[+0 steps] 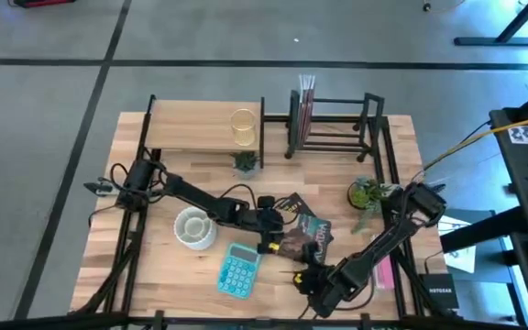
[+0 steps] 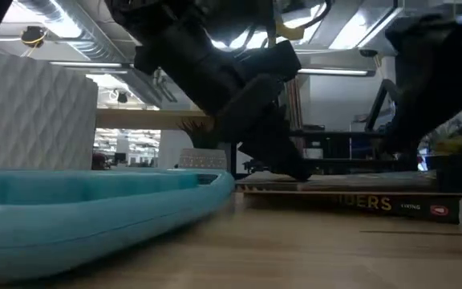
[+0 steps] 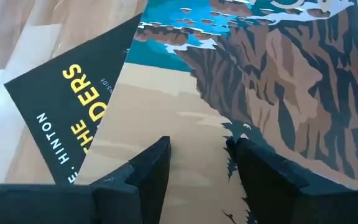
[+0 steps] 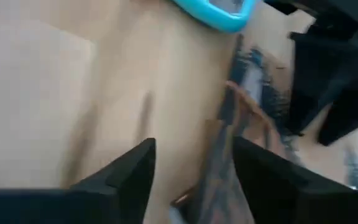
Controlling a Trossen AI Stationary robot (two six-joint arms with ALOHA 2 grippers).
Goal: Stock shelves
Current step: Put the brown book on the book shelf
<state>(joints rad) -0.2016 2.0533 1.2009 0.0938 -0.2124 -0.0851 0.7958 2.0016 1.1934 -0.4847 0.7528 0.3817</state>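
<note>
Calculator: we are seeing a turquoise calculator (image 1: 237,270) lying flat at the near edge of the worktop (image 1: 154,266), filling the near left of the low view (image 2: 95,209).
Right gripper: the right gripper (image 1: 306,278) is hovering low just beside the calculator and at the near edge of the books; in its wrist view its fingers (image 4: 129,171) are standing spread, with nothing between them.
Books: two paperbacks are lying stacked and skewed mid-worktop, a cliff-and-beach cover (image 3: 260,93) on top of a dark one with yellow lettering (image 3: 67,112).
Left gripper: the left gripper (image 1: 280,220) is reaching over the left side of the top book; its fingers (image 3: 148,165) are standing apart over the cover, and we cannot tell whether they are touching it.
White bowl: a white ridged bowl (image 1: 193,227) is sitting left of the books, near the left arm.
Plant: a small green plant (image 1: 367,194) is standing toward the right edge.
Wood shelf: the light-wood board shelf (image 1: 200,136) is standing at the far left of the worktop, carrying a clear yellowish glass (image 1: 243,126), with a small plant (image 1: 245,162) just in front of it.
Black rack: the black bar rack (image 1: 337,124) is standing at the far right, beside the wood shelf, with thin upright items at its left end.
</note>
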